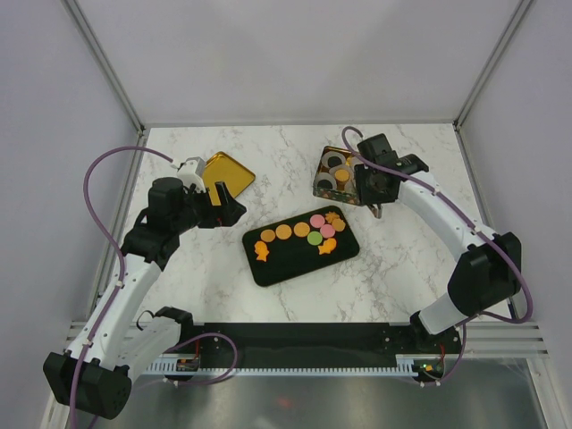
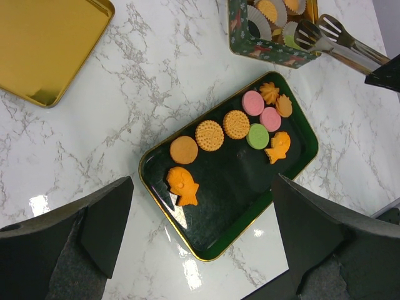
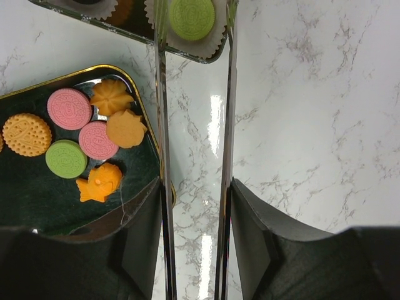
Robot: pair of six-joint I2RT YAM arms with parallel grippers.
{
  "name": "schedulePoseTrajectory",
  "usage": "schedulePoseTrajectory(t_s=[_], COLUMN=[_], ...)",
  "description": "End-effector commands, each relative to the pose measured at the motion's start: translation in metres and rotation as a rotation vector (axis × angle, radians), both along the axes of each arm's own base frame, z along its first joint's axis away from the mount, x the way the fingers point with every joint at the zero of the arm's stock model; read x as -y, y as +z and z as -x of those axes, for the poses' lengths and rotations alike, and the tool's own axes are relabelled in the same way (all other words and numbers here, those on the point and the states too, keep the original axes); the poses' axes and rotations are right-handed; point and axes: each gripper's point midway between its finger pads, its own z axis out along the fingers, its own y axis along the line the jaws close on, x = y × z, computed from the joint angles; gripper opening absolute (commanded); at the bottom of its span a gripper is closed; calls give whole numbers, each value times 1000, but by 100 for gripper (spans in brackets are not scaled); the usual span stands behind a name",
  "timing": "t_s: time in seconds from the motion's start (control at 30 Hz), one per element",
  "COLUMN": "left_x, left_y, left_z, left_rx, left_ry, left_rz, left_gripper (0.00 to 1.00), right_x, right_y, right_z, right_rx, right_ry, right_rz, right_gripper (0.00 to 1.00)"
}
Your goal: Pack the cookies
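Marble counter [image 1: 402,259] with black tray [image 1: 286,264] at centre of the top view. On tray, cookies [image 1: 304,234] in a loose line: orange rounds toward the left, pink and green toward the right, an orange fish at each end. More cookies upper right, in paper cups inside box [image 1: 320,183]. Gold lid [image 1: 225,172] upper left. Spread wide and empty, left pincer [image 1: 228,210] between lid and tray. Clamped on metal tongs [image 3: 161,125], right pincer [image 3: 195,194] at box's right side, fingers partly apart. Tong tips either side of green cookie [image 3: 192,17] in its cup, top centre of right wrist view; contact impossible to tell.
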Motion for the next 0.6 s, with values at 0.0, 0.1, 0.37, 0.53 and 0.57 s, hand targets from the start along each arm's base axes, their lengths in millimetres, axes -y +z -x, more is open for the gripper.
schedulePoseTrajectory(t_s=[0.0, 0.1, 0.37, 0.53, 0.57], left_x=[1, 5, 14, 17, 16], left_y=[10, 8, 4, -2, -2], left_z=[-4, -6, -7, -5, -5], left_rx=[35, 21, -14, -34, -33], left_ry=[8, -7, -38, -45, -43], left_rz=[32, 40, 66, 74, 75], left_gripper=[100, 100, 100, 100, 100], right_x=[13, 55, 126, 141, 142], right_y=[31, 47, -10, -64, -73], right_z=[-16, -31, -70, -76, -74], right_rx=[90, 135, 184, 153, 141], right_ry=[-43, -160, -466, -550, -561], right_rz=[-30, -58, -148, -157, -152], right_gripper=[53, 53, 53, 53, 53])
